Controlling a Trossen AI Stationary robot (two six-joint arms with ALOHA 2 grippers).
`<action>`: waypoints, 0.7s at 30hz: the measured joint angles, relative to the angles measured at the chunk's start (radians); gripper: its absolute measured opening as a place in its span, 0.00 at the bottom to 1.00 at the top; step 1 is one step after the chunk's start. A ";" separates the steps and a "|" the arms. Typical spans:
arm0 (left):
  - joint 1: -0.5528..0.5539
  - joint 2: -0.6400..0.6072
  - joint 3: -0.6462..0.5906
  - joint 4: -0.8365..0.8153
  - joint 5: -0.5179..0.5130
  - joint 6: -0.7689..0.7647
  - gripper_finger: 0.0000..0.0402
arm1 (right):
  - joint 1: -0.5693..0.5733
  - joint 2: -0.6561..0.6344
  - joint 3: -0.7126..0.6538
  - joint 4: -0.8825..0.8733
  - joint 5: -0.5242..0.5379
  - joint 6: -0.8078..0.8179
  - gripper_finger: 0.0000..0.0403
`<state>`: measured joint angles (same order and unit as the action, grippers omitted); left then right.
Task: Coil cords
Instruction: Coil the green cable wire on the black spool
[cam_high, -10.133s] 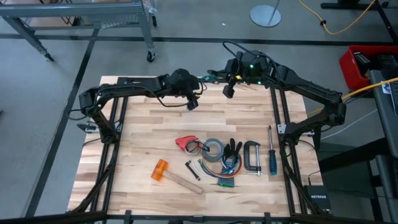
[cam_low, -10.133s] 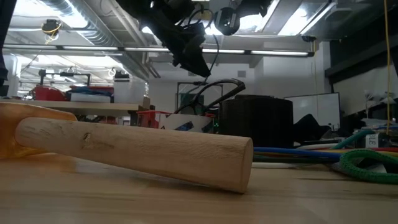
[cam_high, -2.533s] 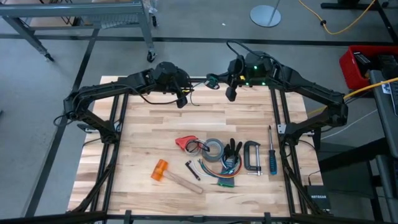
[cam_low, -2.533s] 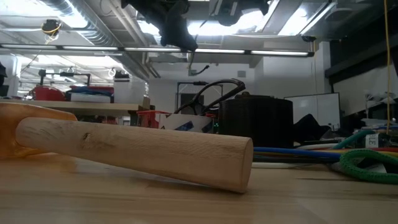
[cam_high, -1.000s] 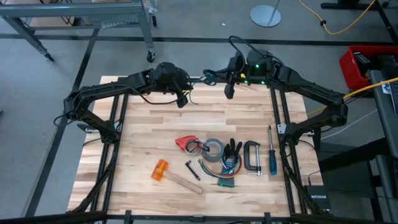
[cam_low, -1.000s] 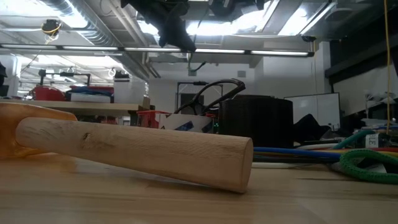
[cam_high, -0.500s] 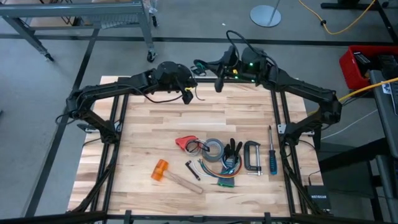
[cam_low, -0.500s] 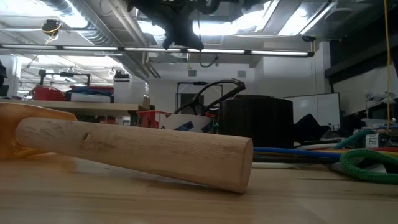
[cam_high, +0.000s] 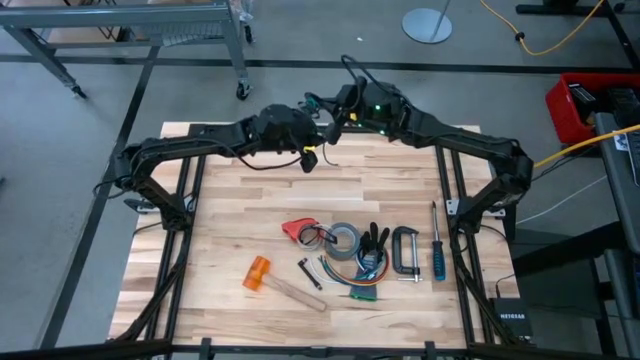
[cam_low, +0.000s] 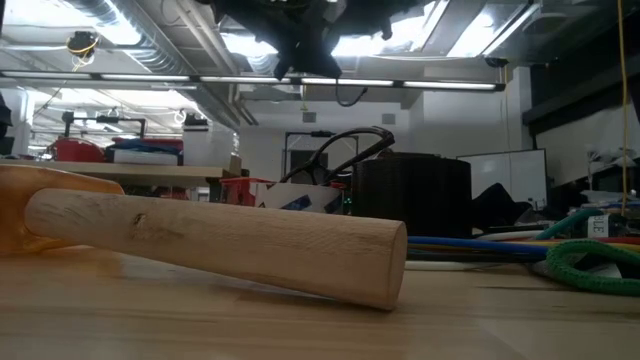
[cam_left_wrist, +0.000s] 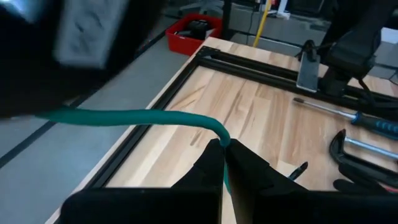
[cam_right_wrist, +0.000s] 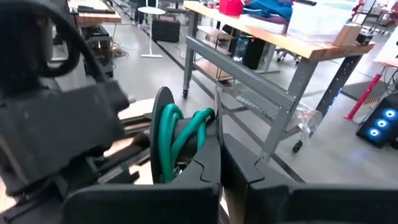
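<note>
Left pincer (cam_high: 307, 160): raised over the far edge of the table (cam_high: 240, 240), fingers together and clamped on the cord (cam_left_wrist: 134, 117); in its wrist view the teal-green cord runs straight into the closed tips.
Right pincer (cam_high: 322, 128): raised at the far edge, just beside the left pincer, fingers together and clamped on the rim of the spool that holds the same cord; its wrist view shows teal-green loops (cam_right_wrist: 177, 140) gathered just beyond the tips.
Cord: held in the air between the two pincers, off the wood, partly looped at the right pincer's end; a small teal-green bit shows between the pincers in the high view.
Hammer (cam_high: 272, 282): lies near the front left of the table, orange head, wooden handle (cam_low: 215, 243) filling the low view.
Tape roll (cam_high: 345, 240): flat on the wood near the middle.
Red piece (cam_high: 296, 230): just beside the tape roll.
Clamp (cam_high: 405, 252): to the right of the tape roll.
Screwdriver (cam_high: 437, 250): beside the clamp, near the right rail.
Coloured wires (cam_high: 360, 285): short bundle in front of the tape roll.
</note>
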<state>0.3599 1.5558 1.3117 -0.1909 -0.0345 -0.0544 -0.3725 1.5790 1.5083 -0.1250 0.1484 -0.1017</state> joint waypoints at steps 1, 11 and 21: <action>0.000 0.000 0.000 0.000 0.000 0.000 0.00 | 0.000 0.006 0.001 -0.003 0.000 0.000 0.00; 0.002 0.000 0.000 -0.002 -0.002 0.008 0.00 | 0.008 0.032 0.001 -0.046 -0.004 0.028 0.00; 0.001 0.000 0.000 0.000 -0.001 -0.002 0.00 | 0.006 0.032 0.001 -0.151 0.000 0.027 0.00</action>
<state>0.3605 1.5555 1.3117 -0.1909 -0.0353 -0.0560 -0.3662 1.6108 1.5093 -0.2762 0.1488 -0.0746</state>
